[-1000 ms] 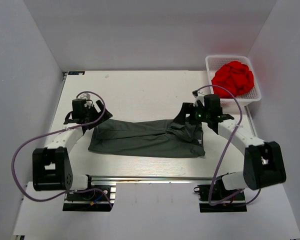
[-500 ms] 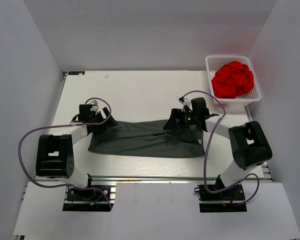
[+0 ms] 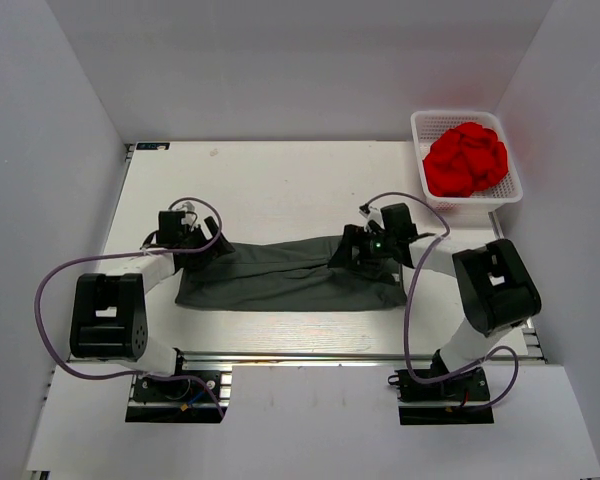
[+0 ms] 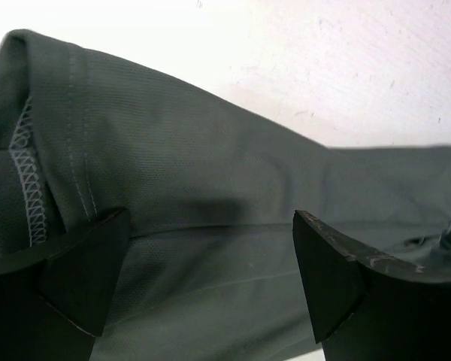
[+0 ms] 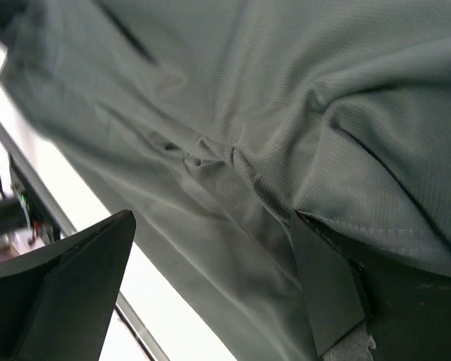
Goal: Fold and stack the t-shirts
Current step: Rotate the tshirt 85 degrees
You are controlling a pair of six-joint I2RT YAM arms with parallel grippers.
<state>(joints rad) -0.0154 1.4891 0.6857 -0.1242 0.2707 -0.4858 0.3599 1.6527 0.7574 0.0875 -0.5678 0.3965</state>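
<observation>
A dark charcoal-grey t-shirt [image 3: 290, 278] lies folded into a long band across the white table [image 3: 280, 185]. My left gripper [image 3: 208, 252] is open, low over the shirt's left end; the left wrist view shows the cloth [image 4: 210, 188] and a stitched hem between the spread fingers [image 4: 86, 263]. My right gripper [image 3: 348, 252] is open, low over the shirt's right part; the right wrist view shows wrinkled cloth [image 5: 233, 150] between the spread fingers [image 5: 331, 286].
A white basket [image 3: 512, 190] at the back right holds a bunched red cloth [image 3: 465, 158]. White walls stand on three sides. A metal rail [image 3: 300, 355] runs along the table's near edge, also visible in the right wrist view [image 5: 135, 323].
Both arms have folded inward and lowered onto the shirt. The right gripper slid left along the shirt's right part. The left gripper shifted slightly right onto the left end.
</observation>
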